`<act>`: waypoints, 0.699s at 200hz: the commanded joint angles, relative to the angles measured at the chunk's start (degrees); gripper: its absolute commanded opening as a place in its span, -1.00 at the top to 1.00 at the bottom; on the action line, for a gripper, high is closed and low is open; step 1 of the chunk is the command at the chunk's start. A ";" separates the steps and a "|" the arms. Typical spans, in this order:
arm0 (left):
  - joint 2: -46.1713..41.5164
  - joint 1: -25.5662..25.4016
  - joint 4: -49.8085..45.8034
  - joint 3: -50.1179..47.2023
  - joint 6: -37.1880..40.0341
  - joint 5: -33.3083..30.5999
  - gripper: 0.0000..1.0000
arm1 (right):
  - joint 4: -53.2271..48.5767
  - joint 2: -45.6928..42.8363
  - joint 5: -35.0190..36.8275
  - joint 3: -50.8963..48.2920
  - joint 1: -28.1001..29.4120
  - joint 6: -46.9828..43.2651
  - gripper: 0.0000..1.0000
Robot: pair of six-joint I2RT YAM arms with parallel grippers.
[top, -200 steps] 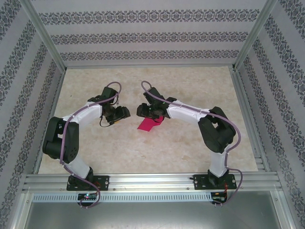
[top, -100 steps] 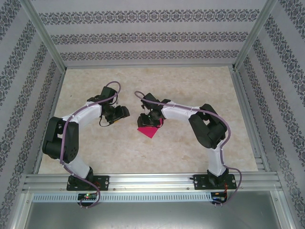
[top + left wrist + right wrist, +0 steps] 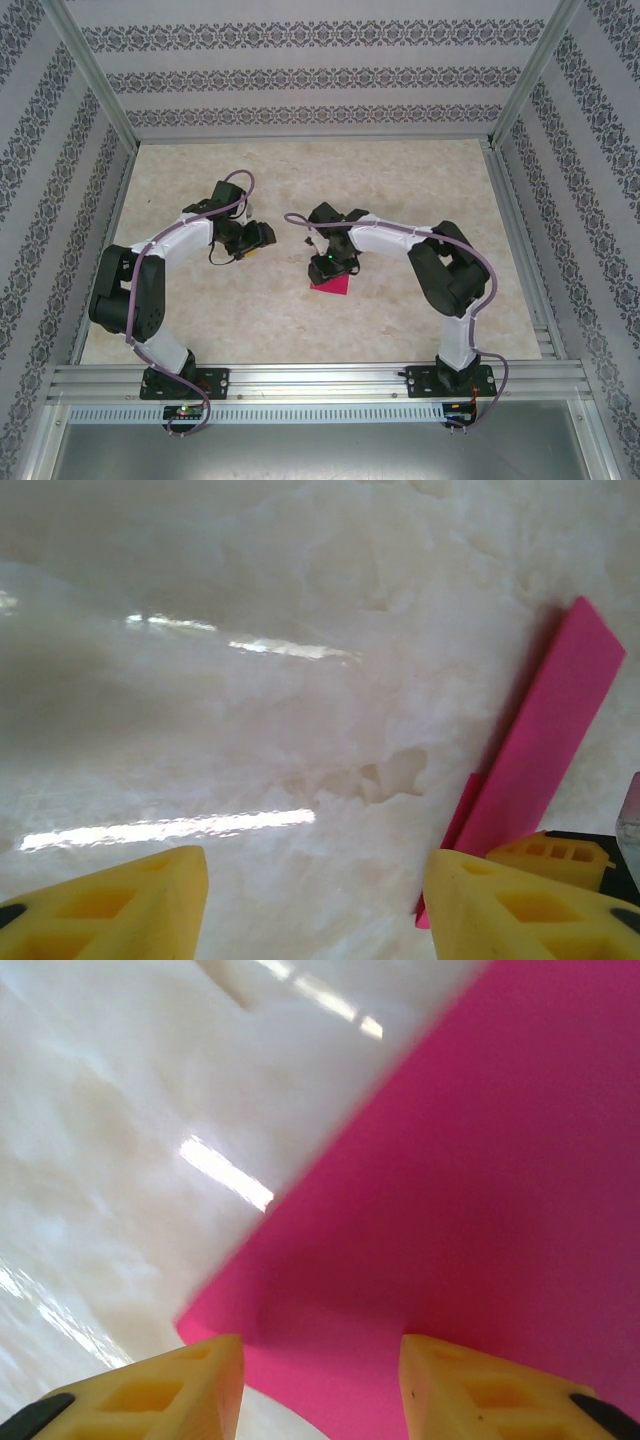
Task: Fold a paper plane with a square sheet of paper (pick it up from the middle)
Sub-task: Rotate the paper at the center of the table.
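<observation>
Patterned wallpaper (image 3: 300, 80) lines the three walls of the booth, and a silver frame rail (image 3: 300, 380) runs along the near side. Inside lies the table (image 3: 420, 180), a glossy cream stone-look surface that throws back streaks of light.

The left arm (image 3: 170, 245) and the right arm (image 3: 400, 238) both bend inward toward the table's middle. The left gripper (image 3: 255, 240) hangs over bare table with its jaws wide apart and nothing between them. The right gripper (image 3: 330, 266) points down at the square sheet of paper (image 3: 333, 287). Its yellow fingers (image 3: 200, 1370) stand apart, astride the sheet's near edge. I cannot tell whether they touch it.

The sheet sits about midway between the left and right edges, a little nearer the front edge than the far one. It looks already folded. From the left wrist it shows as a slanted pink strip, so I cannot say whether it lies quite flat.

To my eye this is past the pick-up. Next the right jaws need to settle on the sheet and close gently, without skidding thin paper across that slick surface.
</observation>
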 commanded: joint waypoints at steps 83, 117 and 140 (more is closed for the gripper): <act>10.85 -14.31 11.72 7.96 2.10 12.18 0.46 | 25.12 -27.46 2.41 -25.30 -7.25 38.46 -0.26; 15.02 -15.32 13.21 10.51 1.06 12.60 0.56 | 33.59 -28.34 0.69 -32.60 -6.76 47.12 -0.26; 16.30 -15.46 13.33 11.24 0.68 12.68 0.58 | 38.55 -27.25 -1.35 -35.25 -5.44 49.79 -0.25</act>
